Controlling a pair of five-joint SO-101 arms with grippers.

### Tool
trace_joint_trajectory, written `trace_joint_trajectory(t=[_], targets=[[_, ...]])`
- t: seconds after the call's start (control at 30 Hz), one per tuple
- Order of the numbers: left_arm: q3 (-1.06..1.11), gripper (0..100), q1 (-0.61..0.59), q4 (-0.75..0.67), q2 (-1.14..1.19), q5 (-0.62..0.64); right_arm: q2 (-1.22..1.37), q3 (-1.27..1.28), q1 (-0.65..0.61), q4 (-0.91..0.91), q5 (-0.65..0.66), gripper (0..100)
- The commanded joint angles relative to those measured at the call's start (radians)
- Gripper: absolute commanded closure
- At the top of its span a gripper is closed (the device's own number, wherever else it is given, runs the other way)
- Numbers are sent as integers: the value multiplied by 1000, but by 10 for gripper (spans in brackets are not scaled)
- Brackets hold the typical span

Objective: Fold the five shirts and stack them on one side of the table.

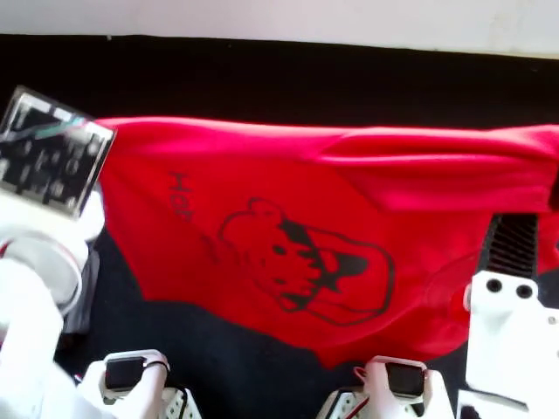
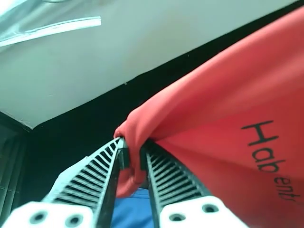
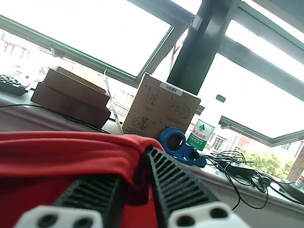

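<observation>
Progress early, I judge: red shirt unfolded, bunched edges pinched between jaws of my left gripper and my right gripper; folding, stacking all left.

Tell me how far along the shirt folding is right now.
Done: nothing I can confirm as folded or stacked. In hand: the red shirt is mostly spread, print up, over the black table; the left gripper and right gripper each pinch its edge with shut fingers. Left: finishing this fold, the other shirts, and the stack.
</observation>
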Motion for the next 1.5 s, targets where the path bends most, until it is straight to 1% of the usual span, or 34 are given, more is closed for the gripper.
trace_joint_trajectory(t=[0.0, 0.1, 0.3, 0.37, 0.47, 0.6, 0.73, 0.8, 0.9, 1.0, 1.13, 1.33, 1.47], targets=[[4, 992, -2, 8, -62, 15, -1, -25, 18, 35, 11, 993], [4, 992, -2, 8, -119, 15, -10, -25, 16, 64, 11, 993], [22, 992, -2, 8, -176, 15, -67, -16, 16, 56, 11, 993], [88, 992, -2, 6, -176, 15, -45, -15, 16, 56, 11, 993], [246, 992, -2, -8, -173, 12, 19, -15, 13, 61, 11, 993], [463, 992, -2, -137, -173, 11, 150, 25, 12, 64, 3, 993], [679, 992, 1, -308, -166, 11, 275, 183, 8, 41, 2, 993], [759, 992, 2, -397, -130, 11, 334, 286, -12, -10, 2, 993], [776, 992, 2, -491, -2, 14, 407, 437, -22, -136, 2, 993], [674, 992, 2, -532, 183, 14, 495, 533, -22, -297, 3, 993], [383, 992, 2, -526, 469, 14, 638, 498, -19, -456, 3, 993], [-166, 992, 16, -328, 862, 11, 845, 295, -51, -478, 3, 993], [-404, 992, 25, -212, 1112, 11, 967, 260, -90, -437, 3, 993]])
